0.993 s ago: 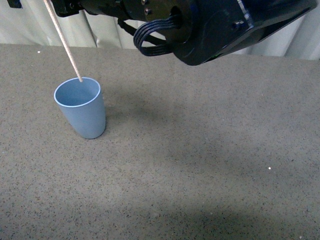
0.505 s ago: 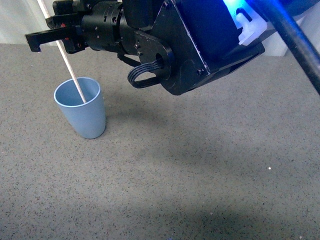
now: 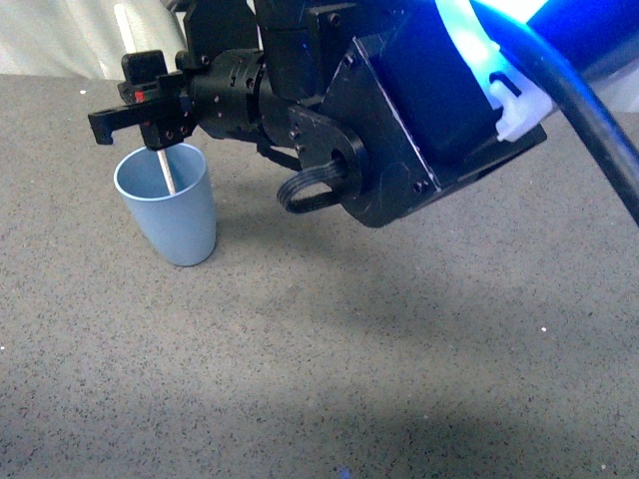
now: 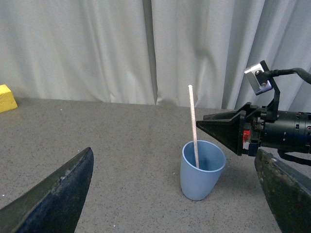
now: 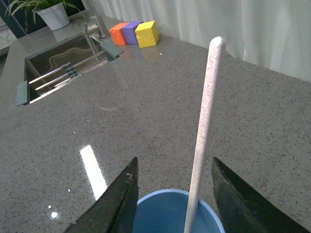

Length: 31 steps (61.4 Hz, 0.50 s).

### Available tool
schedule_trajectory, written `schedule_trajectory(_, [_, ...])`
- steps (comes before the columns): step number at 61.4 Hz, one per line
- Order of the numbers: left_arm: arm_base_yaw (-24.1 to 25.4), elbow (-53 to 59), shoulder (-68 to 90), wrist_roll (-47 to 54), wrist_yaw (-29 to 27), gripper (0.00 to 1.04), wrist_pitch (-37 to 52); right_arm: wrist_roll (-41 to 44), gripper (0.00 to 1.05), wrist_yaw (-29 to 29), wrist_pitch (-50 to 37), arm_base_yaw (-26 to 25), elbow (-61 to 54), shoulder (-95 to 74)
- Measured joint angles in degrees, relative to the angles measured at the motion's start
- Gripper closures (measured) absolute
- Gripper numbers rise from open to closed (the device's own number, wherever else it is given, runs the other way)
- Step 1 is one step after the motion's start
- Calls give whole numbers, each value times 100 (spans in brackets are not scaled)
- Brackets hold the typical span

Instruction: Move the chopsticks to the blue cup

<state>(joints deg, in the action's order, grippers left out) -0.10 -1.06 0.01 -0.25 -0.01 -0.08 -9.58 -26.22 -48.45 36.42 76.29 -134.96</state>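
The blue cup (image 3: pixel 168 215) stands upright on the grey speckled counter at the left. The cream chopstick (image 3: pixel 166 172) stands in it, leaning on the rim, its middle hidden behind my right gripper in the front view. My right gripper (image 3: pixel 130 125) hovers just above the cup rim, jaws open, with the stick free between them (image 5: pixel 203 141) above the cup (image 5: pixel 163 213). In the left wrist view the cup (image 4: pixel 201 170) and the stick (image 4: pixel 193 126) show ahead of my open, empty left gripper (image 4: pixel 180 204).
A sink (image 5: pixel 63 58) with a tap is set in the counter beyond the cup in the right wrist view. Orange, purple and yellow blocks (image 5: pixel 134 33) sit near it. A potted plant (image 5: pixel 48 12) stands at the far corner. White curtains hang behind.
My right gripper has come down toward the cup. The chopstick has dropped further into the cup and stands free of the open jaws.
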Motion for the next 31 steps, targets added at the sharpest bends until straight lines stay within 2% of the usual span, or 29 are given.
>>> schedule_trajectory(5, [0, 0, 0, 0, 0, 7, 0, -31, 45, 0, -87, -17, -195, 151])
schedule_trajectory(9, [0, 0, 0, 0, 0, 7, 0, -31, 29, 107, -223, -55, -437, 407])
schedule_trajectory(17, [0, 0, 0, 0, 0, 7, 0, -52, 8, 597, -378, -195, -909, 894])
schedule_trajectory(24, [0, 0, 0, 2, 0, 7, 0, -293, 10, 1257, -306, -463, -1335, 1329])
schedule_trajectory(31, [0, 0, 0, 2, 0, 7, 0, -1178, 9, 1871, 289, -1027, -1637, 1600])
